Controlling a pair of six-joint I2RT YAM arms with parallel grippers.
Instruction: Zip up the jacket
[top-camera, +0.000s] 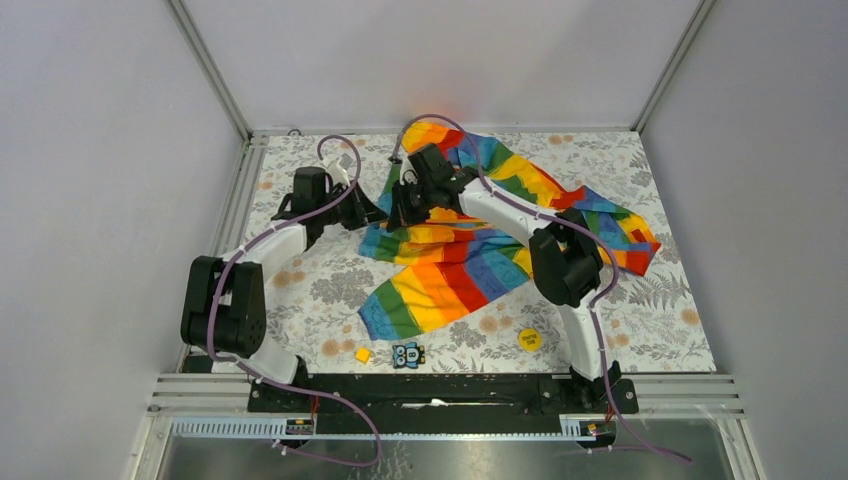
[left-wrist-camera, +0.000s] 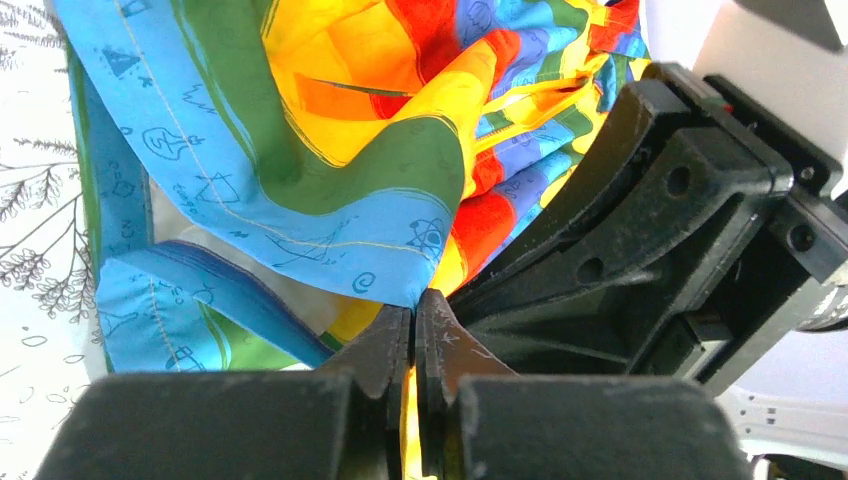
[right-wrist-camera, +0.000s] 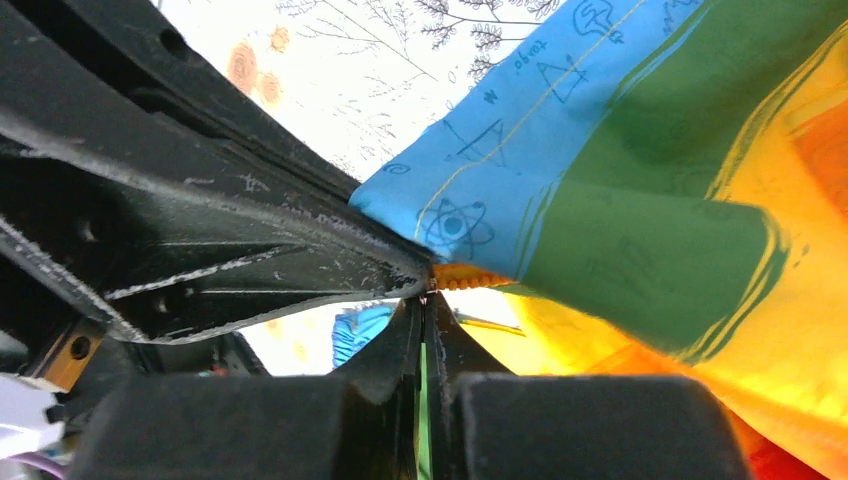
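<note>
Locate the jacket (top-camera: 470, 250) on the floral counter (top-camera: 300, 290), spread in a crumpled band from the middle of the far edge toward the right edge, with one striped fold reaching back toward the centre of the near edge. Note the stripes: red, orange, yellow, green, blue.

Find the left gripper (top-camera: 370, 213) at the jacket's left border, left of centre in the far half. Read its claw as narrow, pressed nearly together on the blue edge of the jacket, with blue and green cloth bunched just above the tips.

Find the right gripper (top-camera: 402, 208) just beside it, reaching in over the jacket from the right. Read its claw as narrow too, clamped on the garment's edge, with a sliver of green between the pads and a short run of the orange zipper strip (right-wrist-camera: 465, 276) at the tips.

Check along the near edge for a yellow disc (top-camera: 529, 339), a small yellow block (top-camera: 363, 354) and a blue-and-black tag (top-camera: 408, 355), all apart from the jacket.
</note>
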